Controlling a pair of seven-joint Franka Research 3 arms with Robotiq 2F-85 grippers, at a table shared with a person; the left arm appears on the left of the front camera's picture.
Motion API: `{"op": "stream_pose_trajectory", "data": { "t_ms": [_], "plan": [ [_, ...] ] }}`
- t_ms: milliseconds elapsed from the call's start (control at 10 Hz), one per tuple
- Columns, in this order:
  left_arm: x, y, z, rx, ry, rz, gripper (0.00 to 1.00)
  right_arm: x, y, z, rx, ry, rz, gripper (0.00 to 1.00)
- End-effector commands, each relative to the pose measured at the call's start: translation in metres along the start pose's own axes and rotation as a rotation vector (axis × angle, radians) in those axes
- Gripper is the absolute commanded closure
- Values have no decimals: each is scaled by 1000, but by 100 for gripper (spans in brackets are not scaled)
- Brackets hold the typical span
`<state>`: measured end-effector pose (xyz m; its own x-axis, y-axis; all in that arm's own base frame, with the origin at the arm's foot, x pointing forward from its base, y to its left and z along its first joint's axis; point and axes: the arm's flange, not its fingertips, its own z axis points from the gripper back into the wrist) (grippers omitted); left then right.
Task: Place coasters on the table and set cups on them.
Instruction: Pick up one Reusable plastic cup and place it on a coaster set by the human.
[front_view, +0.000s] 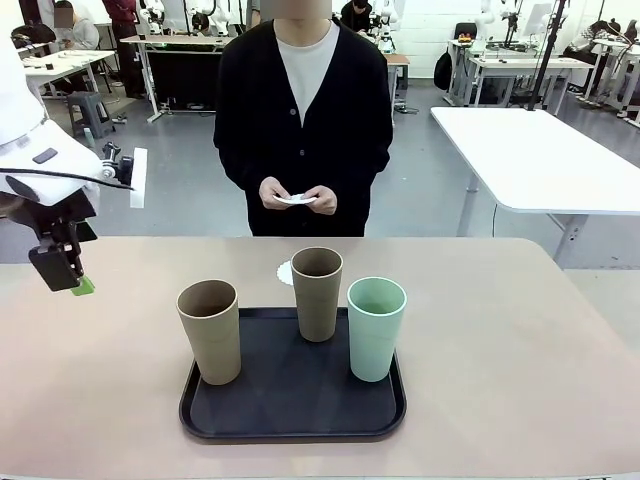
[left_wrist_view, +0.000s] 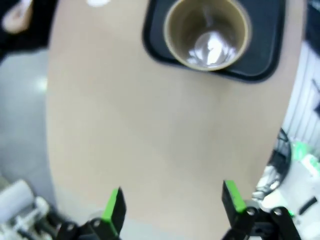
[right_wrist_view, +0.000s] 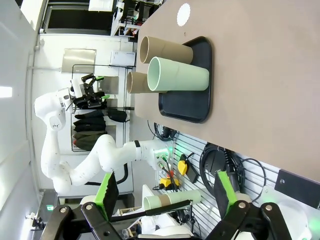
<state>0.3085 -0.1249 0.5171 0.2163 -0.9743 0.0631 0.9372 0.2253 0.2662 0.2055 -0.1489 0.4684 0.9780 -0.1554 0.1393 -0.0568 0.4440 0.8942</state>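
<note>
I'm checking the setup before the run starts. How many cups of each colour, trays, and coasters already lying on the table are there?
Tan-brown cups: 2
Mint green cup: 1
Black tray: 1
Coaster lying on the table: 1
Total: 5
White paper held by the person: number unclear, left out.
</note>
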Motion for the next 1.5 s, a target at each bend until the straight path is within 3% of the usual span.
{"op": "stream_pose_trajectory", "data": {
  "t_ms": [0, 100, 400, 600, 900, 1200, 1300, 1400],
  "plan": [
    [-36, 50, -14, -115, -243, -334, 0, 0, 0, 0, 16, 2, 11, 0],
    [-55, 63, -21, -176, -353, -394, 0, 0, 0, 0, 16, 2, 11, 0],
    [-66, 97, -46, -318, -702, -568, 0, 0, 0, 0, 16, 2, 11, 0],
    [-67, 102, -78, -381, -865, -485, 0, 0, 0, 0, 16, 2, 11, 0],
    [-76, 90, -114, -396, -934, -359, 0, 0, 0, 0, 16, 2, 11, 0],
    [-77, 84, -139, -405, -956, -343, 0, 0, 0, 0, 16, 2, 11, 0],
    [-74, 84, -140, -358, -873, -260, 0, 0, 0, 0, 16, 2, 11, 0],
    [-68, 79, -128, -272, -720, -224, 0, 0, 0, 0, 16, 2, 11, 0]
  ]
}}
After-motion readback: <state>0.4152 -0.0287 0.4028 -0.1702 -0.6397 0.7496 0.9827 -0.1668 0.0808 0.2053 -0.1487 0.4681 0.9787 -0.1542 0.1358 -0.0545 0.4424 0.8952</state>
